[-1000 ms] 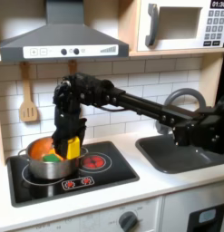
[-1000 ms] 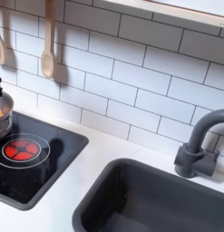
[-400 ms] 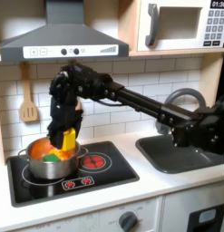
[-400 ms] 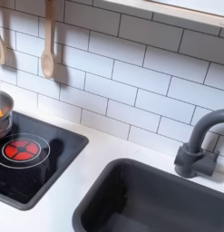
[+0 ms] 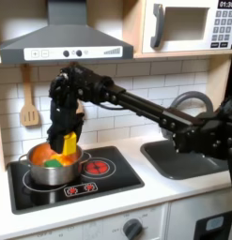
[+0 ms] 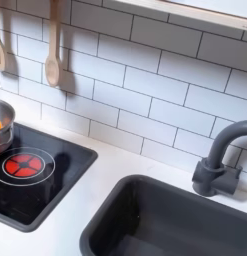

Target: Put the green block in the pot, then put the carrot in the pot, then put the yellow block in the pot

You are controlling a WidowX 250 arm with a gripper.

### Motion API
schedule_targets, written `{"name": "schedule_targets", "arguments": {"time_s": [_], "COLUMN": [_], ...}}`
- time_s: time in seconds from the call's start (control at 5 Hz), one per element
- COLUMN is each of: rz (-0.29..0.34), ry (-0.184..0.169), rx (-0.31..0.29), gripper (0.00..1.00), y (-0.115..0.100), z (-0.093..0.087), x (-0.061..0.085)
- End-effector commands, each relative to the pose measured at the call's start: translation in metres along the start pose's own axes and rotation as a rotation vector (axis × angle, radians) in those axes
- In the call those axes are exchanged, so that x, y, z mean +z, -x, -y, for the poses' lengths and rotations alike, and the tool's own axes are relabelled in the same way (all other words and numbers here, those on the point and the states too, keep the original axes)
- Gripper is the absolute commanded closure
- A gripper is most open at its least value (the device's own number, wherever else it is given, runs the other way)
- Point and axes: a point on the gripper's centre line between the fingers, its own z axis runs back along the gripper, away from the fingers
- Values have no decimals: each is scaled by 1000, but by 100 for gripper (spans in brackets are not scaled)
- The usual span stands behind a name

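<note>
Toy kitchen stovetop (image 5: 108,187), pot (image 5: 47,171) at its left edge holding carrot (image 5: 42,152) and green block (image 5: 54,162), gripper (image 5: 67,141) clamping yellow block (image 5: 69,143) just above pot.

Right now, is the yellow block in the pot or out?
Out: the yellow block sits in the gripper just above the pot rim, not released.

In the first exterior view, the gripper (image 5: 67,141) with the yellow block (image 5: 69,143) has shifted left and slightly up, staying over the right part of the pot (image 5: 52,169). The arm's elbow has swung toward the frame's upper left.
</note>
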Motion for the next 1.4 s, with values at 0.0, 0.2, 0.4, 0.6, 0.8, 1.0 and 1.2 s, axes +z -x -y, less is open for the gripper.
{"name": "schedule_targets", "arguments": {"time_s": [0.0,0.2,0.4,0.6,0.8,1.0,1.2], "rz": [-13,-6,3,-2,3,-18,-27], "ry": [-8,7,5,8,20,24,32], "rx": [-4,-21,-31,-35,-61,-67,-83], "gripper": [100,0,0,0,0,0,0], "y": [-7,-13,-12,-10,-9,-6,-4], "z": [0,7,11,12,23,28,35], "x": [-1,4,7,6,5,-4,-8]}}
